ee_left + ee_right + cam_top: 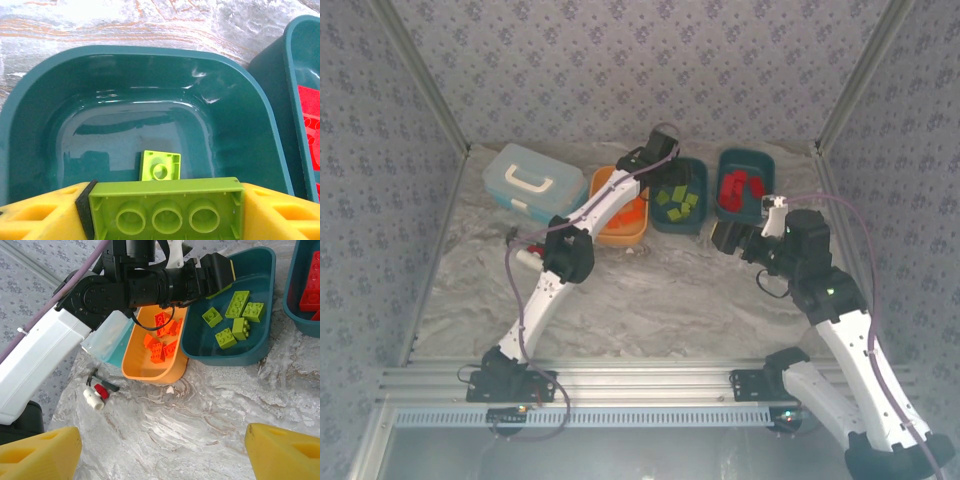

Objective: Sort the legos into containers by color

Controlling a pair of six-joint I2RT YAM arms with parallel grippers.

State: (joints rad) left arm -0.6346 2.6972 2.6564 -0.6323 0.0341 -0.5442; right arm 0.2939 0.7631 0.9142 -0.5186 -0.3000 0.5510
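My left gripper [166, 210] is shut on a lime green brick [165, 212], held underside up over the middle teal bin [150, 75]. A small square green brick [160, 166] lies on that bin's floor. From above, the left gripper [662, 160] hangs over this bin [698, 165], which holds several green bricks [678, 198]. The orange bin [150, 372] holds several orange bricks [162, 340]. Red bricks [740, 187] fill the right teal bin [745, 153]. My right gripper [162, 455] stands open over bare table, its yellow fingers [37, 455] far apart.
A light blue lidded case [530, 182] sits left of the orange bin. A small white valve with a red handle [97, 395] and a tiny hammer [102, 380] lie on the marble table in front of the case. Patterned walls close in the workspace.
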